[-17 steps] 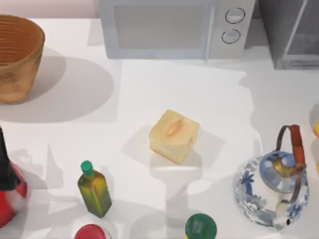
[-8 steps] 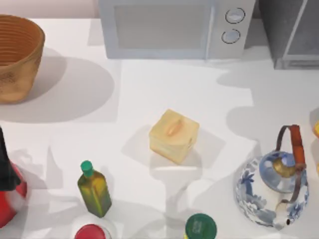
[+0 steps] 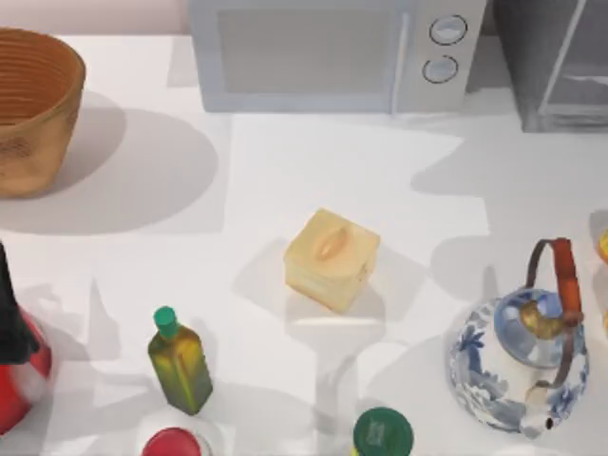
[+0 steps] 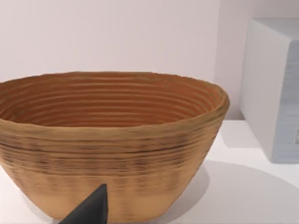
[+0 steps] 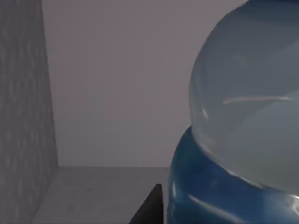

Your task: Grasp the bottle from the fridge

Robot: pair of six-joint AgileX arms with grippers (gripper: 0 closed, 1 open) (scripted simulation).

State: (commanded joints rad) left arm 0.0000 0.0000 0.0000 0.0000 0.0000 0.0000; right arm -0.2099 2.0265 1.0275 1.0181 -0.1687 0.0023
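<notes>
Right wrist view: camera is inside the fridge (image 5: 28, 116), grey walls all round, bottle (image 5: 243, 140) right up close w/ blue band under a pale rounded body, so it lies just ahead of the right arm's fingers. Can't tell how wide those are or if they hold anything. Fridge (image 3: 556, 62) at tabletop (image 3: 313, 171) back right. Left arm parked by basket (image 4: 107, 140), fingers state unclear.
</notes>
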